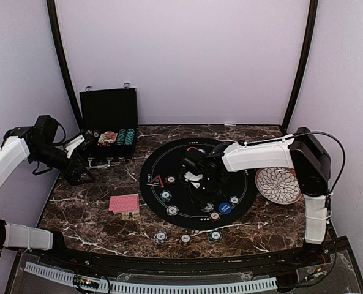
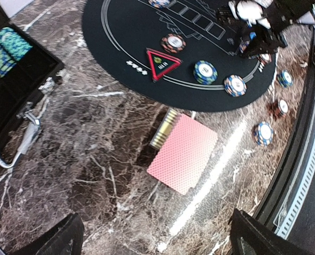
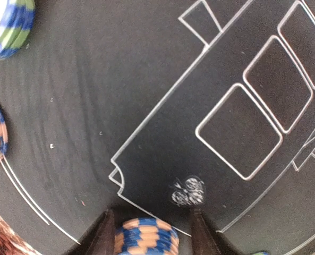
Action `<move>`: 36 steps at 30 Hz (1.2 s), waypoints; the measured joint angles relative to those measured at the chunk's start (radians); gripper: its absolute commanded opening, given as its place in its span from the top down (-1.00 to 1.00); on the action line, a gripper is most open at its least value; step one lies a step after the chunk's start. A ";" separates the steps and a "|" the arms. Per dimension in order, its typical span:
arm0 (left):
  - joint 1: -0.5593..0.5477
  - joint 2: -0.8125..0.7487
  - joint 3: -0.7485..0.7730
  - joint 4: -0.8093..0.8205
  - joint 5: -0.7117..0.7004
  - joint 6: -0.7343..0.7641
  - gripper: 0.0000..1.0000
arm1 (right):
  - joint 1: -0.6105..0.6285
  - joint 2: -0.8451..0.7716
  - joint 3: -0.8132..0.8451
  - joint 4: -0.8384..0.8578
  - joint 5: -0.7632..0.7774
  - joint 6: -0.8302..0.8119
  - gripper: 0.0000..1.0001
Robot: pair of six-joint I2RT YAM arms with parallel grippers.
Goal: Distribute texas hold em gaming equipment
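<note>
Orange-and-blue striped chip stack (image 3: 146, 237) sits toward the front edge of the black mat (image 3: 146, 106), between the right gripper's (image 3: 151, 223) fingers; they straddle it, but whether they pinch it cannot be told; judged best: centre, close squarely, lift straight; the left gripper (image 2: 156, 215) hangs spread and empty over the marble table (image 2: 93, 159) at the mat's 9 o'clock.

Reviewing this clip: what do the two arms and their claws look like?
The left arm and right arm match: rounded white link shells joined by black joint housings. A thin black cable loops off the right arm's elbow. The left claw and right claw each have two dark, tapered fingers.
</note>
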 measured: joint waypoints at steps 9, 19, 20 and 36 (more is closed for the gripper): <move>-0.153 0.048 -0.092 0.032 -0.064 0.076 -0.98 | -0.008 -0.019 0.204 -0.079 0.013 0.024 -0.71; -0.300 0.195 -0.117 0.122 -0.191 0.156 -0.98 | -0.012 -0.054 0.258 -0.077 -0.011 0.074 -0.97; -0.316 0.209 -0.117 0.131 -0.204 0.164 -0.97 | -0.013 -0.060 0.253 -0.071 -0.019 0.082 -0.97; -0.427 0.297 -0.131 0.246 -0.292 0.218 -0.97 | -0.032 -0.173 0.131 0.049 -0.075 0.155 -0.97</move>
